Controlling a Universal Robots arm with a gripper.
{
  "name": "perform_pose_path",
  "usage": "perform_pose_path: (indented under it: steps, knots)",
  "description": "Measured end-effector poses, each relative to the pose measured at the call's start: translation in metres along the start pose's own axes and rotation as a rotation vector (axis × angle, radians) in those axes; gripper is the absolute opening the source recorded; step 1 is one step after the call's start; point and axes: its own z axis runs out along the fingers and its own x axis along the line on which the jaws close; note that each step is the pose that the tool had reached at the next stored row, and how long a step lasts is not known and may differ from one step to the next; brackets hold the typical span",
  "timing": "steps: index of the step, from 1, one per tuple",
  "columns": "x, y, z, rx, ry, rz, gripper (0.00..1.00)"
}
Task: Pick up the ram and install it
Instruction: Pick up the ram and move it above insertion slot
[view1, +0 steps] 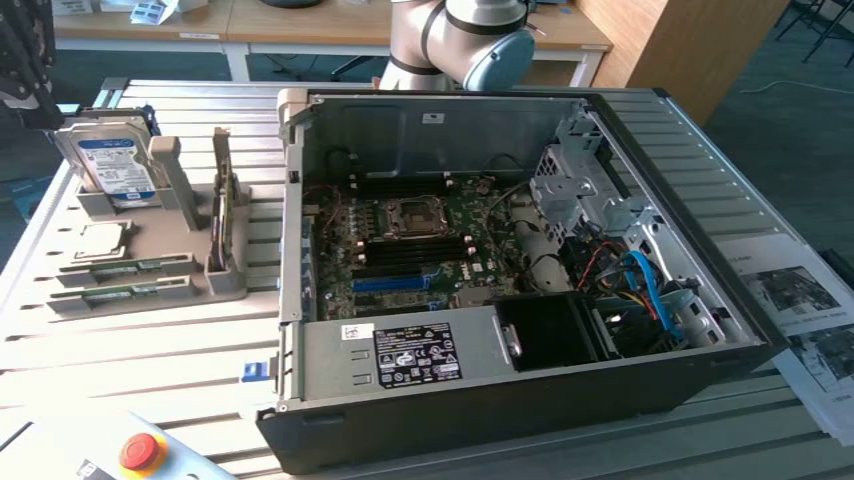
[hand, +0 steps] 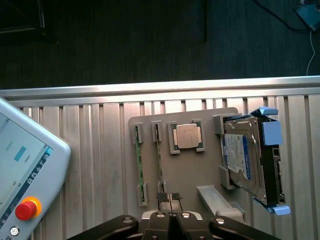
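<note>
Ribbed aluminium tabletop (view1: 160, 350) is seen bearing an open computer case (view1: 400, 130) and, to the exterior view's left of it, a grey parts holder (view1: 220, 285). The ram (view1: 127, 267) is lodged in a slot of that holder, just beside the square silver processor (view1: 100, 240), with a second green stick (view1: 120, 293) parallel to it on the side away from the processor. A hard drive (view1: 114, 165) is stood at the holder's far end.

In the wrist view the gripper (hand: 170, 198) is shown with its fingertips (hand: 165, 198) brought together and nothing clamped between them. The near end of the ram (hand: 159, 160) is seen just off those tips, and its long axis is run straight away from them, in line with the table's ribs. The gripper is judged to be held well above the holder, since the arm (view1: 467, 40) is seen beyond the case's far wall. The ram is therefore placed below the hand and toward the exterior view's left, not yet grasped, and the blue motherboard slot (view1: 394, 283) is well apart from it, inside the case.
</note>
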Motion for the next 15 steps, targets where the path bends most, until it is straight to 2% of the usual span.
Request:
perform_pose_path:
  steps: [9,15]
  knots:
    - [-0.0001,-0.0004,0.0001,0.0002,0.0003,-0.004,0.1]
    - [-0.0001,-0.0016,0.0005,0.0014,0.0029,-0.066,0.1]
